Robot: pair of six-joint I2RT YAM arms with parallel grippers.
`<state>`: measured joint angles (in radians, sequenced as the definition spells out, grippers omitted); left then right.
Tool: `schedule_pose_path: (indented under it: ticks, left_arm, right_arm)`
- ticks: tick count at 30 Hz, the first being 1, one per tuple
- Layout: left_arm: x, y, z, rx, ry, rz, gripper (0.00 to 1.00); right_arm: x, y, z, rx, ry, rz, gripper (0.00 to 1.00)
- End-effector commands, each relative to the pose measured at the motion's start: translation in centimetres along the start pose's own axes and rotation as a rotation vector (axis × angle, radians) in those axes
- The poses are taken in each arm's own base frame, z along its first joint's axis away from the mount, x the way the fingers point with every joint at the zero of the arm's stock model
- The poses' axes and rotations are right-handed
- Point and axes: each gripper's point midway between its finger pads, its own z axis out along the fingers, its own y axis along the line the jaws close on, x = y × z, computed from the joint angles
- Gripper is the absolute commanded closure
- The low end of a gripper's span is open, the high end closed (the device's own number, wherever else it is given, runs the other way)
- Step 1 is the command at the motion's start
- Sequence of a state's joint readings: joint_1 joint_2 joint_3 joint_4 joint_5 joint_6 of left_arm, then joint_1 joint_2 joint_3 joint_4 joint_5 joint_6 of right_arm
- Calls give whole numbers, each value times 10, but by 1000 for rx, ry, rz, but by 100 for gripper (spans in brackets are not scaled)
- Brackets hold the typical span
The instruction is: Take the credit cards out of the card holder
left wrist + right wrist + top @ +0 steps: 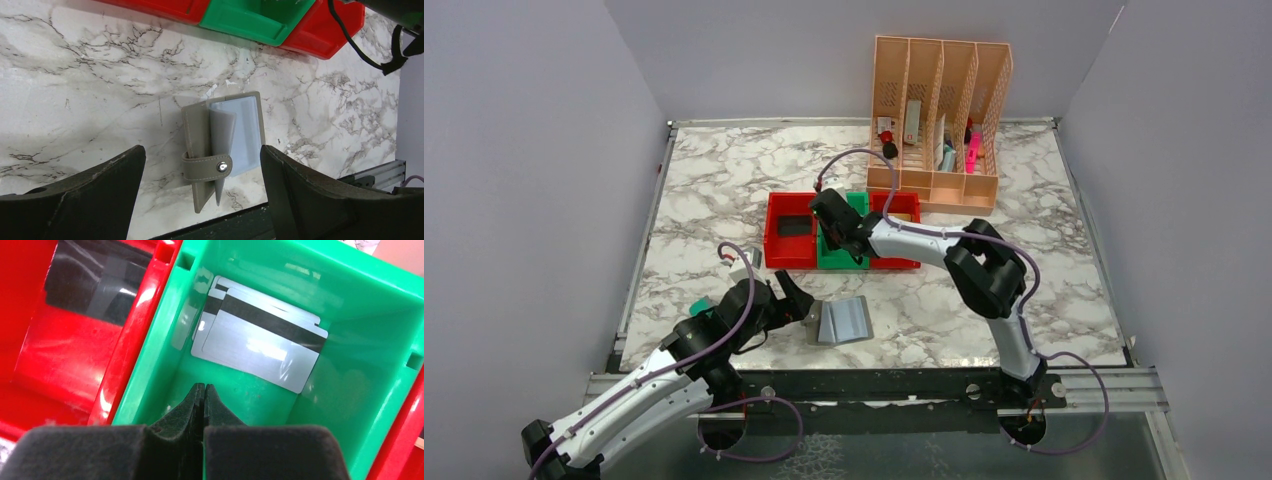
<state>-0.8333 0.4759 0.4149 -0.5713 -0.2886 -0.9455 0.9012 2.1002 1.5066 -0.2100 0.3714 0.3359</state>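
Across the marble table [724,190], the green bin [150,370] is holding the silver-grey credit cards [260,347] while the card holder [222,150] is lying open near the front edge, seemingly emptied. The right gripper [204,390] is hovering clenched on nothing, and the left gripper [200,165] is gaping wide above the holder.

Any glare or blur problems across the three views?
Right wrist: glare streaks on the silver cards and the green bin wall, shut right gripper close and soft. Left wrist: card holder sharp, evenly lit. Top external: even light, no obvious glare.
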Motion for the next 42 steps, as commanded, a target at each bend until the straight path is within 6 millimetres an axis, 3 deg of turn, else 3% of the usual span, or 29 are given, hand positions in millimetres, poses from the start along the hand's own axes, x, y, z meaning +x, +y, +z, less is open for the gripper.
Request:
schedule_pose_path:
  ticks: [1, 6, 15, 24, 28, 29, 32, 36, 39, 42]
  left_arm:
    - [-4, -5, -3, 20, -13, -2, 12]
    - [-6, -6, -4, 24, -16, 2, 12]
    - [-6, -5, -4, 21, -17, -2, 12]
    - [-6, -6, -4, 21, -17, -3, 12]
    - [-6, -6, -4, 22, -13, -3, 12]
    - [-6, -6, -4, 23, -14, -4, 12]
    - [-7, -7, -5, 24, -16, -3, 12]
    - [-10, -12, -6, 34, -17, 3, 12]
    - [-14, -18, -10, 51, -21, 5, 12]
    - [-18, -23, -11, 61, -29, 7, 12]
  right_arm:
    - [16, -5, 18, 73, 47, 39, 96]
    - [17, -4, 29, 96, 52, 57, 96]
    - [20, -31, 41, 247, -32, 89, 93]
    - [8, -26, 41, 196, -48, 101, 90]
    - [-10, -15, 17, 102, -45, 103, 88]
    - [-17, -7, 6, 45, -50, 102, 86]
    - [-42, 10, -33, -113, -104, 110, 68]
    - [-56, 11, -85, -219, -129, 103, 61]
    - [-35, 9, -111, -284, -86, 110, 55]
    - [11, 9, -130, -366, 6, 139, 51]
